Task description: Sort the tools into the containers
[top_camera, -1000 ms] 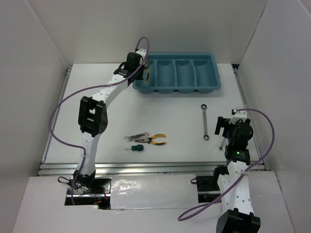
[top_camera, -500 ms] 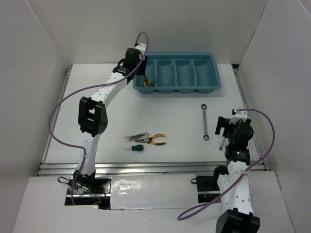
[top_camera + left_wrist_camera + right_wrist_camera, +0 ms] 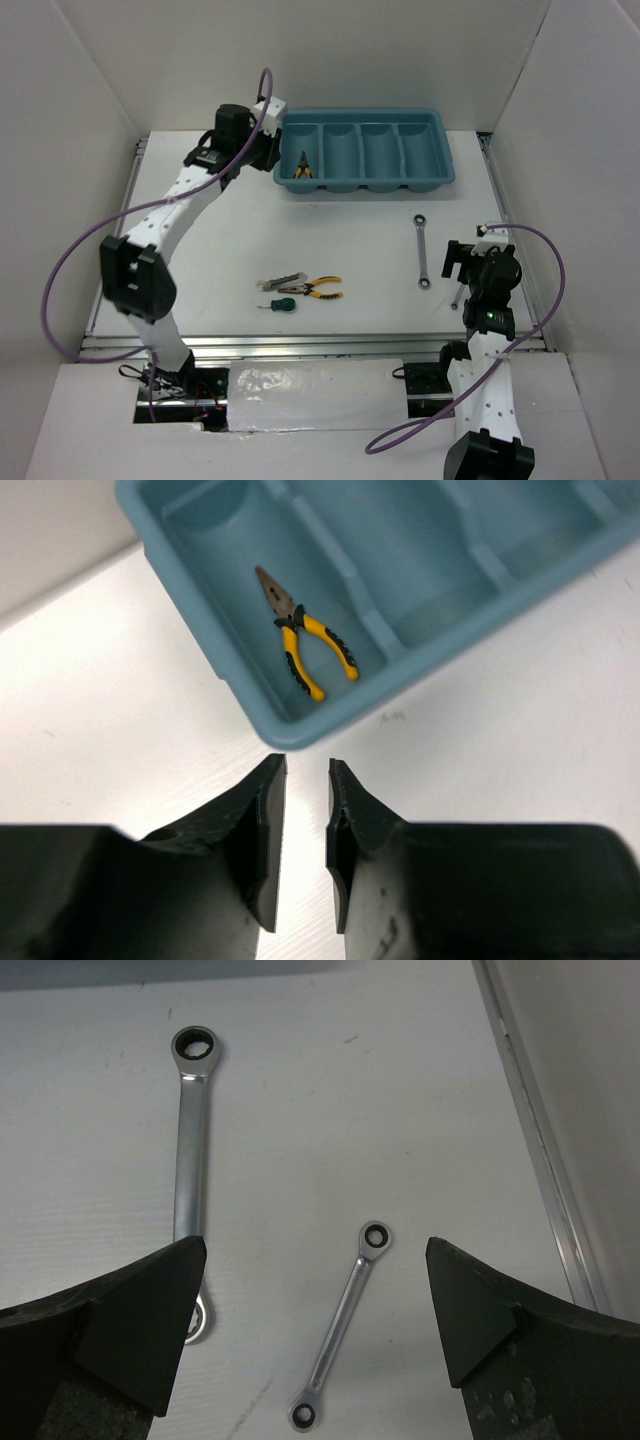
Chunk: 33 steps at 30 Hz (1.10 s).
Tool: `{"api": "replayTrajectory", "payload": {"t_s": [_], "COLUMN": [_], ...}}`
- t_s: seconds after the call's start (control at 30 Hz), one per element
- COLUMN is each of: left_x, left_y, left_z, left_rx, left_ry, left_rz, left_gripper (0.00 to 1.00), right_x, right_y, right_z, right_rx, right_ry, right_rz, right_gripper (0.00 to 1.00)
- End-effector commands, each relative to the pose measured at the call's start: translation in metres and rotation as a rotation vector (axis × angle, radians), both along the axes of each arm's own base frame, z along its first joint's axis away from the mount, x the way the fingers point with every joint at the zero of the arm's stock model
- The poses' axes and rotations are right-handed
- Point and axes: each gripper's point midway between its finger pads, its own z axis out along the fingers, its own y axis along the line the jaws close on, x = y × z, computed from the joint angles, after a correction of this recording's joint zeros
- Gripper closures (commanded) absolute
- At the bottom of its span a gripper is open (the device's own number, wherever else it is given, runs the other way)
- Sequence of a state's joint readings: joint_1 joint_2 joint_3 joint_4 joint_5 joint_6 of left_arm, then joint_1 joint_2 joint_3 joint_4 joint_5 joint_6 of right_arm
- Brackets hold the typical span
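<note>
Well, one pair of yellow-handled pliers (image 3: 305,645) already lies in the leftmost compartment of the teal tray (image 3: 380,186), nose towards the far end and handles towards the near end. The left gripper (image 3: 307,770) hangs over the bare table (image 3: 350,235) just outside the tray's near-left corner. Its fingers (image 3: 262,830) are drawn almost together, with only a narrow slit between them, and they hold nothing. The pliers sit beyond the fingertips, apart from them, with the tray wall in between.

Over on the right, the right gripper (image 3: 315,1260) is spread wide and also empty. A small silver wrench (image 3: 345,1335) lies flat on the table in the gap between its two fingers, touching neither. The long combination wrench (image 3: 188,1150) lies just left of it (its near end slips out of sight behind the left-hand finger in the wrist view).

Near the middle of the table, well apart from both grippers, sit a second pair of yellow-handled pliers (image 3: 325,288), a silver tool (image 3: 278,285) just left of them, and the green-handled screwdriver (image 3: 283,303) on the near side.
</note>
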State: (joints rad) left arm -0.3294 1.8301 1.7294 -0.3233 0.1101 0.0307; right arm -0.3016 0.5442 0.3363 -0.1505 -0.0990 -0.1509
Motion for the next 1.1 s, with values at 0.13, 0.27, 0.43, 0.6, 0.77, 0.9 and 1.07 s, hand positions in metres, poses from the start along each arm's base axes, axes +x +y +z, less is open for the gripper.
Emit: {"api": "replayTrajectory", "payload": {"t_s": [0.13, 0.27, 0.43, 0.6, 0.77, 0.9, 1.07], "left_x": [-0.105, -0.137, -0.17, -0.177, -0.175, -0.171, -0.17], "left_y": [0.021, 0.035, 0.042, 0.047, 0.054, 0.068, 0.088], "left_z": [-0.036, -0.04, -0.061, -0.062, -0.054, -0.048, -0.039], "left_rx": [0.152, 0.155, 0.163, 0.121, 0.066, 0.056, 0.051], "left_ry": [0.067, 0.041, 0.108, 0.113, 0.132, 0.144, 0.134], "left_rz": [-0.237, -0.218, -0.26, -0.239, -0.186, -0.12, -0.065], "left_gripper": [0.5, 0.35, 0.27, 0.24, 0.22, 0.2, 0.07], "right_x": [0.003, -0.003, -0.014, -0.019, -0.014, -0.022, -0.022], "right_y": [0.017, 0.041, 0.082, 0.159, 0.204, 0.25, 0.285], "right_z": [0.019, 0.02, 0.013, 0.021, 0.015, 0.013, -0.008], "right_rx": [-0.001, 0.039, -0.013, -0.087, -0.286, -0.327, -0.269], "right_ry": [-0.02, 0.045, 0.133, 0.175, 0.212, 0.186, 0.283], "right_rz": [0.116, 0.251, 0.477, 0.792, 0.987, 1.157, 1.22], "right_gripper": [0.0, 0.0, 0.04, 0.17, 0.36, 0.47, 0.44]}}
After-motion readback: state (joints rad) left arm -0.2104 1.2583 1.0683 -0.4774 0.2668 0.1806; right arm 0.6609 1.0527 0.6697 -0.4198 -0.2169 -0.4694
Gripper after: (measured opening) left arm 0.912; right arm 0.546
